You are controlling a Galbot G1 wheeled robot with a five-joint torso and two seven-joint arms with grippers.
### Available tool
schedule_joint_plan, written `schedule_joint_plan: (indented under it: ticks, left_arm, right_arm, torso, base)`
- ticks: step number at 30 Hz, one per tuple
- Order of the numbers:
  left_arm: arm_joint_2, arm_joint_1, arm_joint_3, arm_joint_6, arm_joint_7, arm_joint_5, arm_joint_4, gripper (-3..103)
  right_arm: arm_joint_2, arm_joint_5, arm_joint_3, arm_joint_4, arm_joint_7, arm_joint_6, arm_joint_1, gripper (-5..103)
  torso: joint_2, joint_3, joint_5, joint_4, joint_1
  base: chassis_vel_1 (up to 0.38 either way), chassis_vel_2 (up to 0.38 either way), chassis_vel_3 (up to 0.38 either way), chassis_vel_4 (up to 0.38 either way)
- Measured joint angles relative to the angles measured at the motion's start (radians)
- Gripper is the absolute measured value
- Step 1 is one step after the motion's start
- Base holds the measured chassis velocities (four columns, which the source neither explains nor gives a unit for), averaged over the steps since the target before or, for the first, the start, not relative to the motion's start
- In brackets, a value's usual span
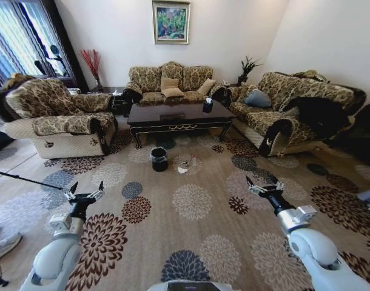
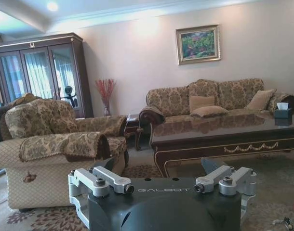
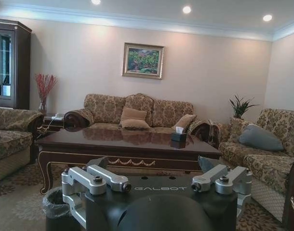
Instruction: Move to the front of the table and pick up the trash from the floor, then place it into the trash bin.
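Observation:
The near-black table (image 1: 150, 116) stands ahead on the flowered carpet, also seen as the table (image 2: 224, 137) and the table (image 3: 89, 142) in the wrist views. On the floor in front of it is the black trash bin (image 1: 159, 159), with its liner showing on the trash bin (image 3: 58, 208). A white crumpled piece of trash (image 1: 184, 168) lies just right of the bin. Well short of them, my left gripper (image 1: 85, 189) and right gripper (image 1: 262, 183) hover over the carpet, both open and empty. The left gripper (image 2: 159, 168) and right gripper (image 3: 152, 166) face the table.
A patterned armchair (image 1: 57, 115) flanks the table on the left, one sofa (image 1: 167, 82) stands behind it and another sofa (image 1: 282, 109) on the right. A dark tissue box (image 1: 207, 105) sits on the table. A shoe (image 1: 3, 244) lies at my far left.

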Motion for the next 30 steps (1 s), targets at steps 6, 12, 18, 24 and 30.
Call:
schedule_joint_plan:
  ticks: [6, 12, 18, 24, 30]
  left_arm:
    - [0.005, 0.0, -0.002, -0.01, 0.018, -0.003, 0.018, 100]
    - [0.008, -0.007, 0.009, -0.012, 0.022, -0.002, 0.026, 100]
    - [0.0, -0.007, 0.016, -0.012, 0.022, 0.002, 0.024, 100]
    - [-0.006, -0.001, 0.013, -0.016, 0.022, 0.005, 0.007, 100]
    - [-0.002, 0.002, 0.01, -0.015, 0.022, 0.002, -0.01, 100]
  right_arm:
    - [0.002, -0.008, 0.002, 0.003, 0.001, 0.0, -0.01, 100]
    - [0.006, -0.015, 0.005, 0.009, 0.001, 0.002, -0.018, 100]
    - [0.015, -0.021, 0.004, 0.009, 0.001, 0.004, -0.019, 100]
    - [0.021, -0.03, -0.001, 0.006, 0.007, 0.009, -0.02, 100]
    - [0.02, -0.03, -0.004, 0.002, 0.017, 0.01, -0.022, 100]
  torso:
    - [-0.032, -0.018, -0.0001, -0.0001, -0.014]
    - [-0.065, -0.036, -0.0001, -0.0001, -0.029]
    - [-0.097, -0.054, -0.0001, -0.0001, -0.044]
    - [-0.13, -0.072, -0.0002, -0.0001, -0.059]
    - [-0.161, -0.088, 0.0, 0.0, -0.073]
  base:
    - [0.0, 0.0, 0.0, 0.0]
    - [0.0, 0.0, 0.0, 0.0]
    - [0.0, 0.0, 0.0, 0.0]
    - [0.0, 0.0, 0.0, 0.0]
    - [0.0, 0.0, 0.0, 0.0]
